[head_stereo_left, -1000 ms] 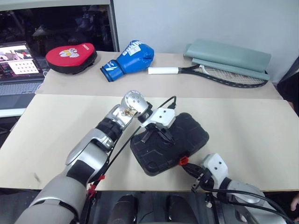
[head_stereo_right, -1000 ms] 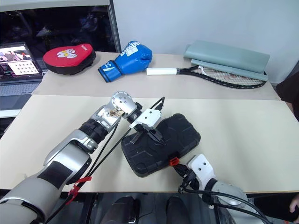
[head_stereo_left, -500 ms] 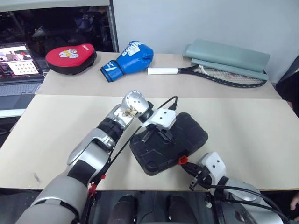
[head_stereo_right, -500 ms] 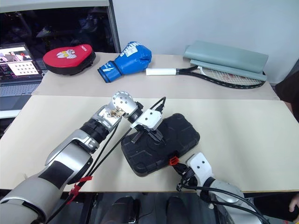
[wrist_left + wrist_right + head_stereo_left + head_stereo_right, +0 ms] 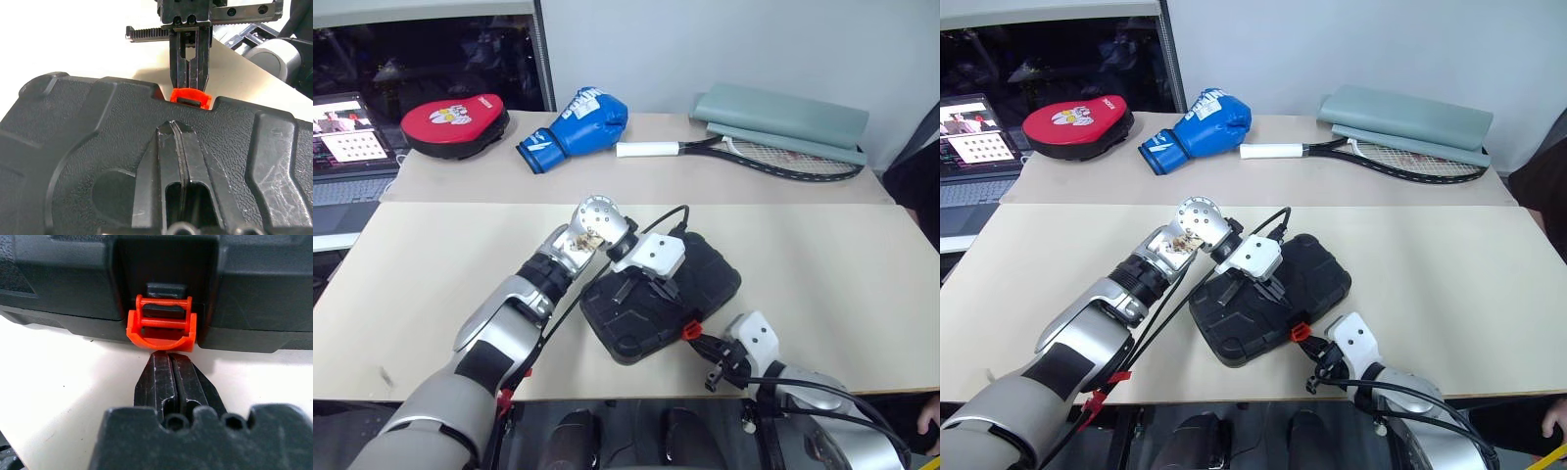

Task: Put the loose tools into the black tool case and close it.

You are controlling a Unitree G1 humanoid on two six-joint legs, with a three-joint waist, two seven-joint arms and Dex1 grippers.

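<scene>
Black tool case [image 5: 661,304] closed; right gripper [image 5: 168,364] touching orange latch [image 5: 161,330].

Two beige tabletops [image 5: 822,264] sit one behind the other, the far one [image 5: 656,171] pushed against a plain pale grey wall [image 5: 724,44]. At the far left stands a dark glass panel in a grey frame [image 5: 431,54] (reflections show in it), with a lit laptop [image 5: 347,147] below it. The light is even and soft, casting faint shadows on the tabletops.
</scene>
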